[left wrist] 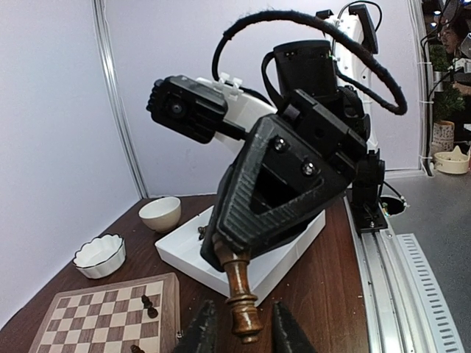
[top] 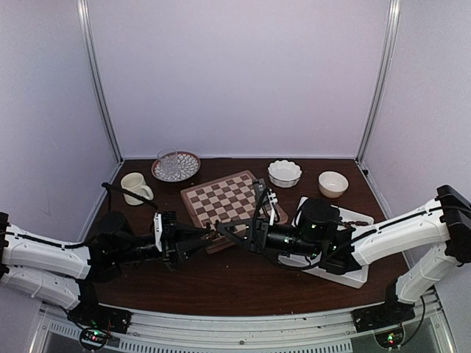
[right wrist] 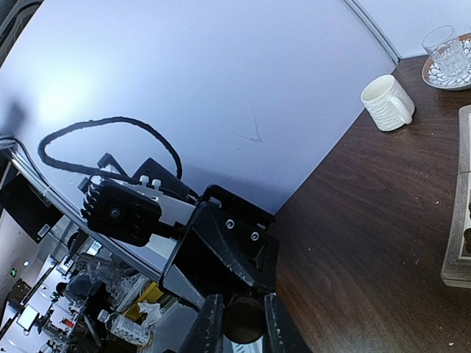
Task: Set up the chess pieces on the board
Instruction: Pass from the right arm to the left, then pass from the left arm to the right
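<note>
A dark brown chess piece [left wrist: 241, 294] lies level in my right gripper [left wrist: 229, 252], which is shut on its base end. The top end sits between my left gripper's [left wrist: 239, 332] fingers, which stand apart on either side with gaps. In the right wrist view the piece [right wrist: 243, 323] shows end-on between the right gripper's [right wrist: 241, 318] fingers. In the top view both grippers meet nose to nose, left [top: 208, 237] and right [top: 223, 229], just in front of the chessboard [top: 193, 194]. A few dark pieces [left wrist: 149, 303] stand on the board [left wrist: 73, 323].
A white divided tray [top: 352, 273] lies under the right arm, with small pieces in it [left wrist: 202, 232]. Behind the board are a fluted white bowl [top: 284, 173], a plain bowl [top: 333, 184], a white mug [top: 135, 187] and a glass on a patterned plate [top: 175, 165].
</note>
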Available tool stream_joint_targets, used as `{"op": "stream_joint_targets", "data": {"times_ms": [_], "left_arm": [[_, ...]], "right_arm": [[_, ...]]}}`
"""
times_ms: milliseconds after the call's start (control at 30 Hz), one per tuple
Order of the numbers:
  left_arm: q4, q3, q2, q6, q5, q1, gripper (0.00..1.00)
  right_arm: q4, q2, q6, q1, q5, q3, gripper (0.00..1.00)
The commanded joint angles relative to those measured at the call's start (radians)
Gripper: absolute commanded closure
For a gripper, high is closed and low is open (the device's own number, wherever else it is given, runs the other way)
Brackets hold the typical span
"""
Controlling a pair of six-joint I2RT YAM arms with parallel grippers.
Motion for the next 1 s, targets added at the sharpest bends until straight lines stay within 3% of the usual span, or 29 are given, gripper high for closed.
{"op": "stream_joint_targets", "data": {"times_ms": [0,67,267,367,533,733,833,967], "left_arm": [[0.044,-0.002,-0.012,0.006,0.013,-0.003,0.67],[0.044,-0.001,-0.011,0.007,0.016,-0.003,0.66],[0.040,0.000,-0.010,0.009,0.019,-0.003,0.92],[0.029,0.002,-0.013,0.009,0.013,-0.003,1.00],[-0.068,0.044,-0.009,0.007,0.006,-0.002,1.00],[-0.109,0.075,0.025,-0.014,-0.016,-0.002,1.00],[-0.207,0.121,0.044,-0.042,-0.044,-0.003,1.00],[-0.306,0.176,0.076,-0.064,-0.061,-0.002,1.00]], "right_arm": [[-0.001,0.004,-0.011,0.009,0.024,0.024,0.99],[-0.002,0.004,-0.012,0.009,0.023,0.024,0.99],[-0.006,0.003,-0.012,0.009,0.023,0.025,0.98],[-0.036,-0.009,-0.026,0.009,0.028,0.027,0.94],[-0.287,-0.117,-0.161,0.006,0.105,0.055,0.67],[-0.727,-0.297,-0.433,-0.002,0.242,0.135,0.19],[-0.955,-0.375,-0.604,-0.002,0.374,0.194,0.12],[-1.030,-0.487,-0.835,-0.002,0.372,0.167,0.06]]}}
